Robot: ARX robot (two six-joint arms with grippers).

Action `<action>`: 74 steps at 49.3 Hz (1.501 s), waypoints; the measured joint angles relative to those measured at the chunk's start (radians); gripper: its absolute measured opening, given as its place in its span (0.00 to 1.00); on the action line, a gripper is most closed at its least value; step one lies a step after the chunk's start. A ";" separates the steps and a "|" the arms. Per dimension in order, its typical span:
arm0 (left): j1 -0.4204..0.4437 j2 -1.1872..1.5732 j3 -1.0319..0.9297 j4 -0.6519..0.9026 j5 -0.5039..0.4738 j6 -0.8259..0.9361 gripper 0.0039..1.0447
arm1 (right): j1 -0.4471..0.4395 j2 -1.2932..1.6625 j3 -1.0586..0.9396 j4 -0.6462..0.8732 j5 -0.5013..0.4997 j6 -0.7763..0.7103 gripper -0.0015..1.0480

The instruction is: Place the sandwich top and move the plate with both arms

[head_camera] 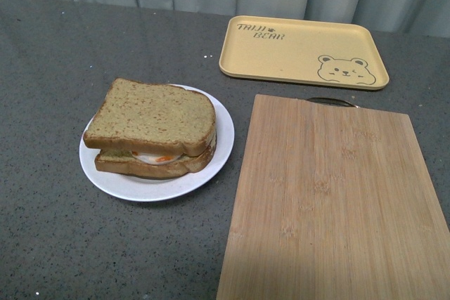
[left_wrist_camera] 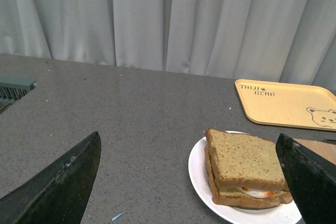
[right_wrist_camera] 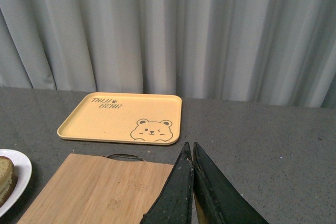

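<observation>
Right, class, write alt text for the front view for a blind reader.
An egg sandwich, its wholegrain top slice in place, sits on a round white plate left of a wooden cutting board; a yellow bear-print tray lies behind.

Left gripper (left_wrist_camera: 187, 136): jaws spread wide, two dark fingers (left_wrist_camera: 63, 182) well apart, empty.
Right gripper (right_wrist_camera: 191, 145): two dark fingers pressed together, tips touching, empty.
</observation>
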 joint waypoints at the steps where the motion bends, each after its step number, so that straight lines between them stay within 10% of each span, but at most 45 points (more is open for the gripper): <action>1: 0.000 0.000 0.000 0.000 0.000 0.000 0.94 | 0.000 -0.005 0.000 -0.005 0.000 0.000 0.01; 26: 0.000 0.000 0.000 0.000 0.000 0.000 0.94 | 0.000 -0.201 0.001 -0.208 -0.003 0.000 0.01; 36: -0.007 0.274 0.081 -0.189 0.117 -0.143 0.94 | 0.000 -0.201 0.001 -0.208 -0.003 -0.002 0.36; 54: -0.074 1.070 0.132 0.262 0.219 -0.654 0.94 | 0.000 -0.201 0.001 -0.208 -0.003 0.000 0.93; 74: -0.187 1.628 0.221 0.620 0.174 -1.019 0.94 | 0.000 -0.201 0.001 -0.208 -0.003 -0.001 0.91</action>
